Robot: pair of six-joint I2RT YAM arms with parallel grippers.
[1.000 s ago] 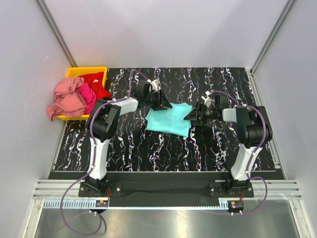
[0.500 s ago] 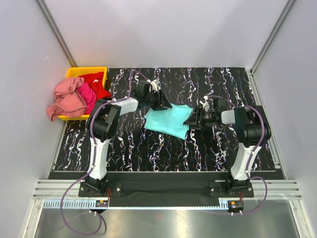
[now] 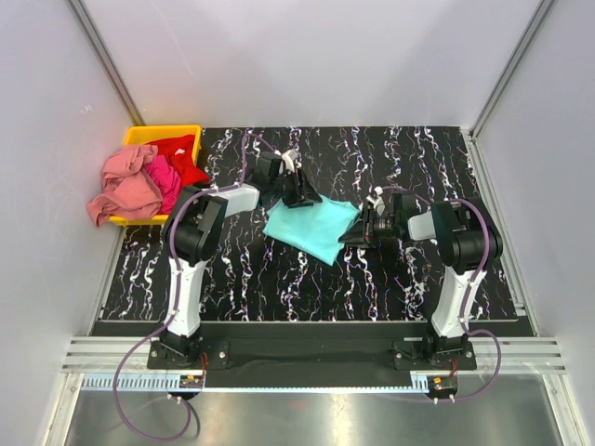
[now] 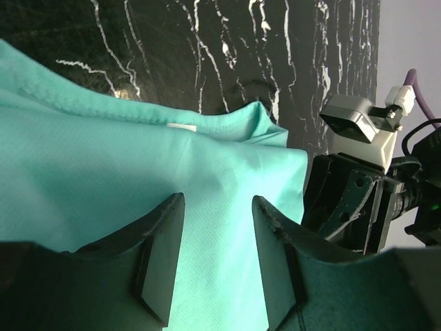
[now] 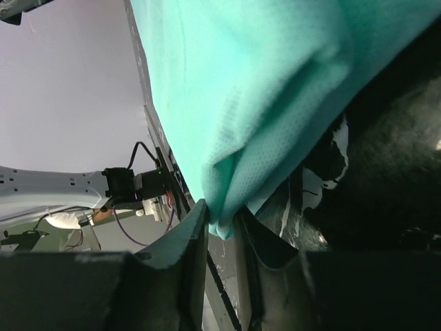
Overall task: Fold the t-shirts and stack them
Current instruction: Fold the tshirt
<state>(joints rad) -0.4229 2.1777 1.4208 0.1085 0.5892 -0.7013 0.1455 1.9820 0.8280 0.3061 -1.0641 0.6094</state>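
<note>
while right jaws pinch the teal t-shirt (image 5: 275, 103), left jaws stand half-open.

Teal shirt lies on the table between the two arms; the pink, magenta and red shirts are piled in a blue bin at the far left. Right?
Not blue: the bin is yellow, as the top external view shows. Teal shirt and piled shirts are as described.

Turquoise t-shirt (image 4: 103, 172) is spread across left and centre of the frame, a small white tag seen near its upper edge. Left gripper (image 4: 216, 227) is seen at bottom centre, jaws apart, cloth showing between. Black marbled table (image 4: 227, 41) is seen along top. Right arm's wrist (image 4: 358, 200) is seen at right, at the shirt's edge.
</note>
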